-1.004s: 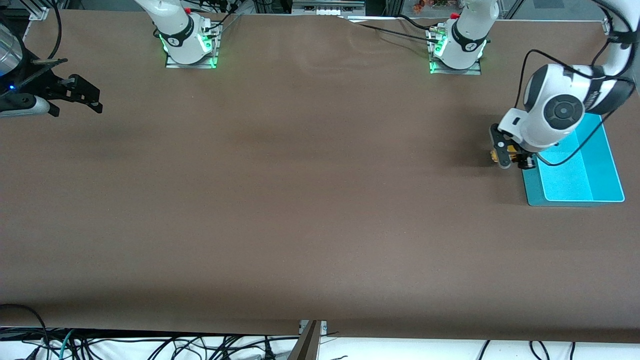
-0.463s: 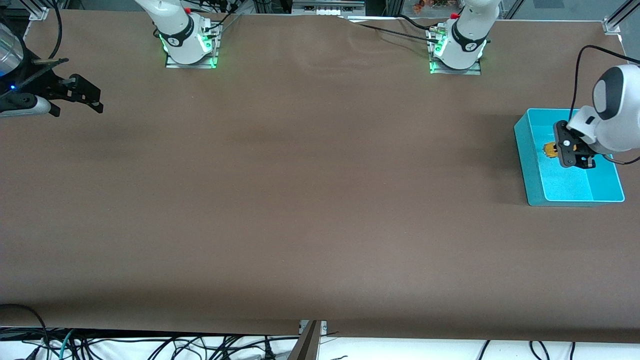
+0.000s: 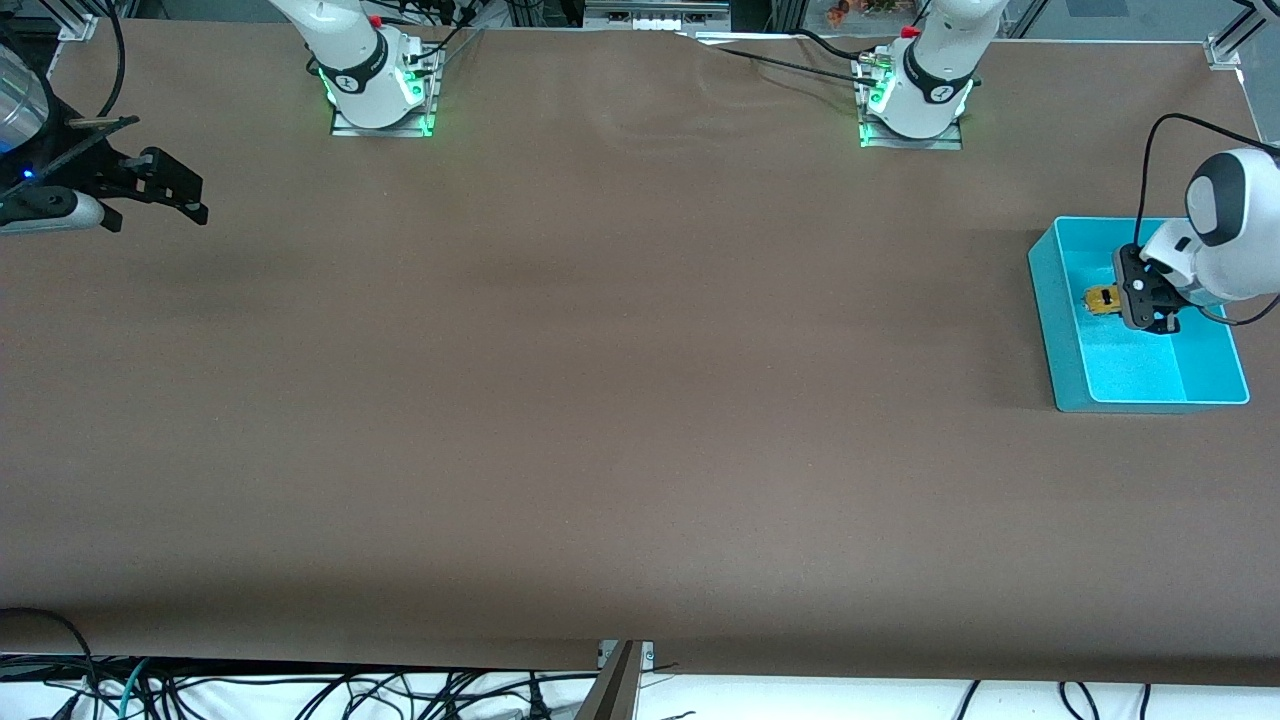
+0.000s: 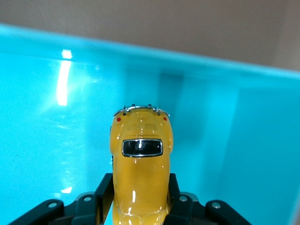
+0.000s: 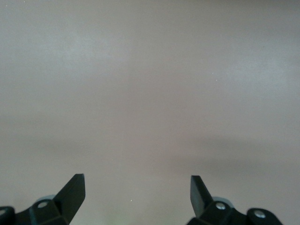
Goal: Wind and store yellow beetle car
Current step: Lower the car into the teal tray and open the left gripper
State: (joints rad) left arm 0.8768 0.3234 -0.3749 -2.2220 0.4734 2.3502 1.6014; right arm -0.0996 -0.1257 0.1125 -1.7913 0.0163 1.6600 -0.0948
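The yellow beetle car [image 3: 1101,299] [image 4: 140,173] is a tiny rounded toy with a dark rear window. My left gripper [image 3: 1112,300] [image 4: 140,187] is shut on its sides and holds it low inside the turquoise bin [image 3: 1050,310] [image 4: 243,122], at the end of the table by the left arm. Whether the car's wheels touch the bin floor I cannot tell. My right gripper [image 3: 195,200] [image 5: 137,187] waits open over bare tabletop at the right arm's end, with nothing between its fingers.
The brown table [image 3: 600,400] stretches wide between the two grippers. The bin's walls stand around the left gripper on all sides. The two arm bases [image 3: 380,85] [image 3: 915,95] sit along the edge farthest from the front camera.
The left gripper carried the car from beside the bin over its wall and into it, then shifted slightly within it. The right arm stayed put.
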